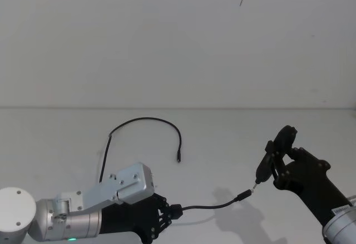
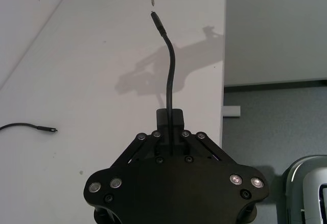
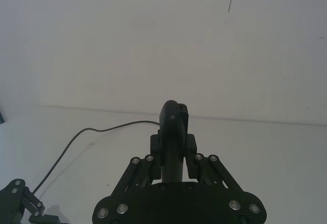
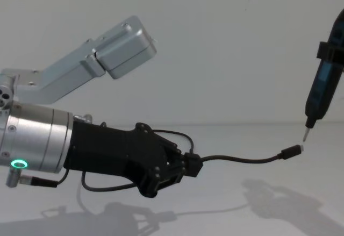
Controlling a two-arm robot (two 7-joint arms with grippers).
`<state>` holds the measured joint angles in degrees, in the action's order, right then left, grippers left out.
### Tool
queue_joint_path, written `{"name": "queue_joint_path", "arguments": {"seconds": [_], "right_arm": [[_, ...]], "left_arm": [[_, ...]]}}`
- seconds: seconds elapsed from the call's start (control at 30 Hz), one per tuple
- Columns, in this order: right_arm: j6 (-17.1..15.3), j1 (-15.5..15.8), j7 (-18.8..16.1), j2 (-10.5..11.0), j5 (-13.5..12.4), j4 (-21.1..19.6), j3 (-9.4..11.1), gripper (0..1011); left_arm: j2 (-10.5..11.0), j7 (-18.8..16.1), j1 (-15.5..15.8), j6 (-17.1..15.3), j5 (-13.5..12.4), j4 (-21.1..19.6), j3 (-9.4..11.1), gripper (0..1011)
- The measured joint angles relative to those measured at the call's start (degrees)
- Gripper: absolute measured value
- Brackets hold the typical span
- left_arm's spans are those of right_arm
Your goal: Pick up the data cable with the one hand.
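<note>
The cable [image 1: 142, 123] is pinched in the closed jaws of the left gripper [image 1: 167, 212] and held clear of the table [image 1: 222, 133]. Its free plug [image 4: 291, 151] hangs just below the pin of the tool [image 4: 322, 85] clamped in the right gripper [image 1: 276, 160]. Its other end [image 2: 48, 129] lies on the table beyond the left gripper. Open tabletop is seen around the cable; the table edge [image 2: 224, 55] runs near the plug.

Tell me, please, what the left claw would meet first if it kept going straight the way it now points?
Probably the slim black tool with a metal pin held in the right claw. The left claw, shut on the thin black data cable, points along the cable's free plug toward that pin; depth is uncertain.
</note>
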<state>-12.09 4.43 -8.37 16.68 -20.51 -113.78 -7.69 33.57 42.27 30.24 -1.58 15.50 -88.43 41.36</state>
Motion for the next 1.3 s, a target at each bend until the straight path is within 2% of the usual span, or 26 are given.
{"name": "queue_joint_path", "arguments": {"seconds": [1.3], "right_arm": [[2.4, -0.4, -0.6, -0.1, -1.7, 2.9, 0.1, 263]], "left_arm": [[0.0, 0.0, 0.0, 0.0, 0.0, 0.0, 0.0, 40]]}}
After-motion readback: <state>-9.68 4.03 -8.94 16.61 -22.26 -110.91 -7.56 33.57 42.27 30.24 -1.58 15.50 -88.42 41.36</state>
